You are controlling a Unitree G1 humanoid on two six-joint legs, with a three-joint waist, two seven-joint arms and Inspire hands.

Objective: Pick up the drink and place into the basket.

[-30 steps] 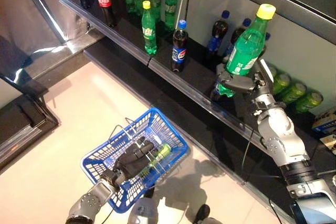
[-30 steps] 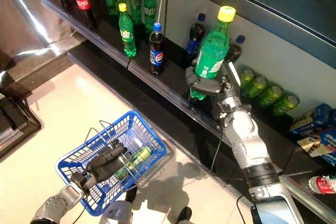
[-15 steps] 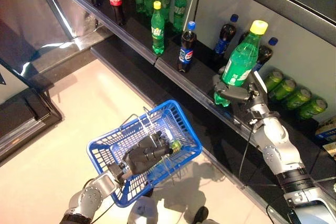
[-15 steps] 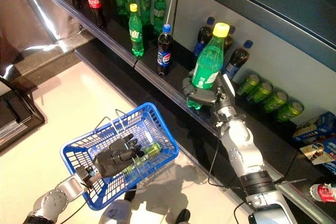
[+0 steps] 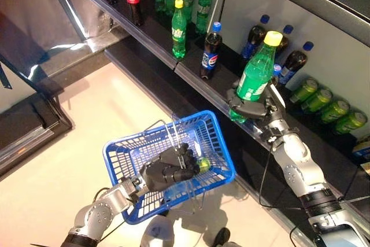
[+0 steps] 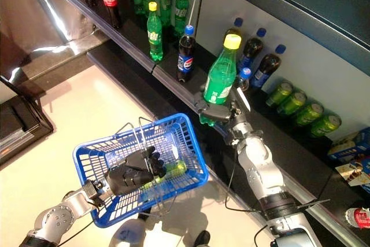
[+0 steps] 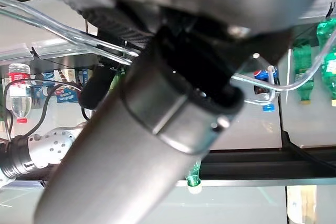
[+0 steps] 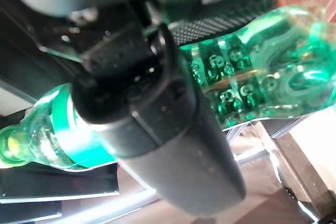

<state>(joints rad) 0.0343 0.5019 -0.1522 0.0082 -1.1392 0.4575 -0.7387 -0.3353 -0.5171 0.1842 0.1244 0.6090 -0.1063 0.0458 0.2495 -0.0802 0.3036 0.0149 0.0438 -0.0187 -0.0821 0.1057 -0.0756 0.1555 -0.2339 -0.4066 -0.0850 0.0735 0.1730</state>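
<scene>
Here, right hand [image 5: 250, 108] gripping green-labelled drink [image 5: 254, 76]

The right robot hand [image 8: 157, 129] wraps its dark fingers round a green bottle [image 8: 252, 77].

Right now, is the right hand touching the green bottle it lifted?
Touching. In the right wrist view, the right hand has its dark thumb wrapped across the green bottle; the eye views show it gripped near the base.

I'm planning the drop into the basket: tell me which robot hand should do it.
The right robot hand: it already grips the green plastic bottle with the yellow cap, lifted off the dark shelf. The left robot hand is occupied holding the blue wire basket by its handles.
</scene>
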